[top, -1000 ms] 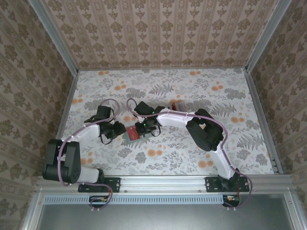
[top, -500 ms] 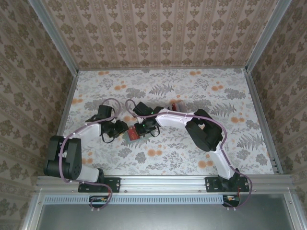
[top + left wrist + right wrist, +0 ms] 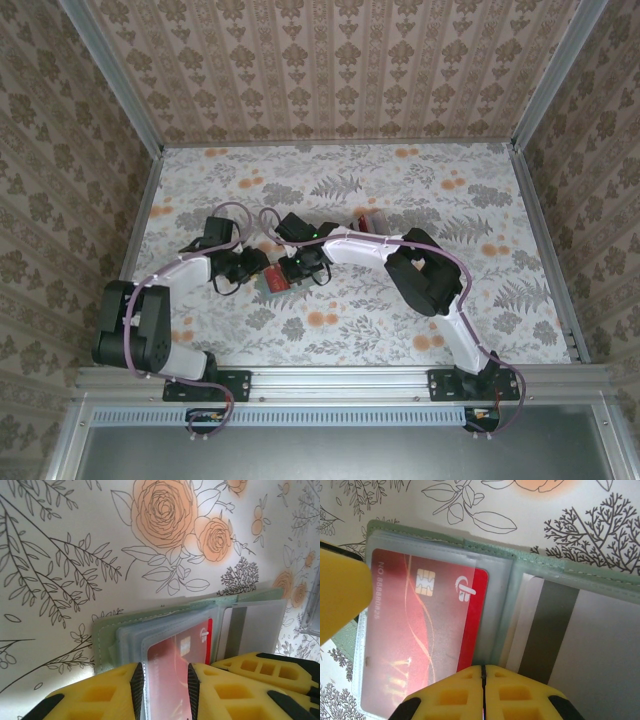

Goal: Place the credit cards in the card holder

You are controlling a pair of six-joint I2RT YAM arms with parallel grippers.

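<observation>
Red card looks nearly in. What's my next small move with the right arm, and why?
Probably nudge the red card deeper with the shut right gripper: a strip of it pokes past the clear sleeve, while the left gripper straddles the card holder pages.

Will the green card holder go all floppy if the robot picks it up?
Probably floppy: the card holder lies open with thin clear sleeves fanned out. The red card inside likely stiffens that one pocket.

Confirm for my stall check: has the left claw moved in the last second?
Yes. The left claw has edged right, away from the table's left rail and closer to the holder.
</observation>
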